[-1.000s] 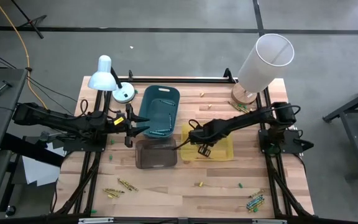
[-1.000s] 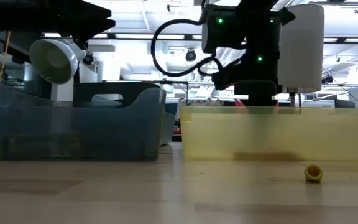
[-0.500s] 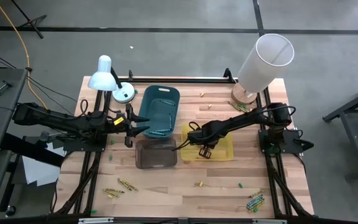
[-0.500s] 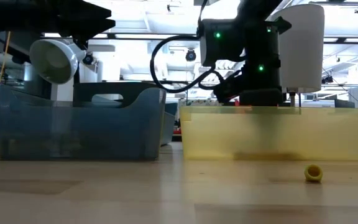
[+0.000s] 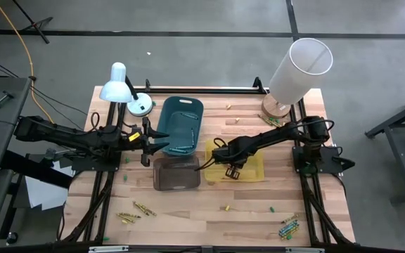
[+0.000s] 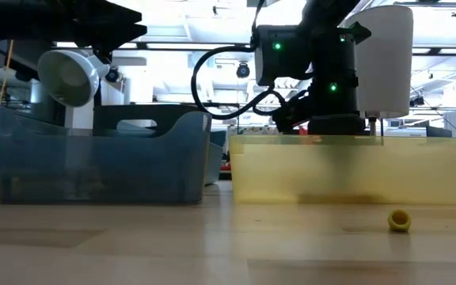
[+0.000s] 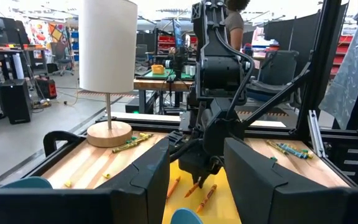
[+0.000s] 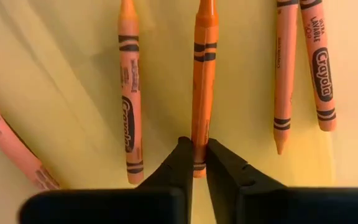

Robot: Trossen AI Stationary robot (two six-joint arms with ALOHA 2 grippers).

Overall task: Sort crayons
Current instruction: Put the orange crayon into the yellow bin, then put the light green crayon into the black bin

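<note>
The right gripper (image 8: 199,152) is lowered inside the yellow bin (image 5: 257,167), its fingertips just opening at the end of an orange crayon (image 8: 202,74) that lies among other orange crayons (image 8: 129,93) on the bin floor. If the fingers part unevenly, the crayon may be dragged or rolled against its neighbours. The left gripper (image 5: 162,145) is held near the teal bin (image 5: 181,125), fingers apart and empty. Loose crayons (image 5: 136,211) remain scattered on the table (image 5: 209,204).

Orange crayons (image 8: 202,74) in a yellow bin (image 5: 256,167).
</note>
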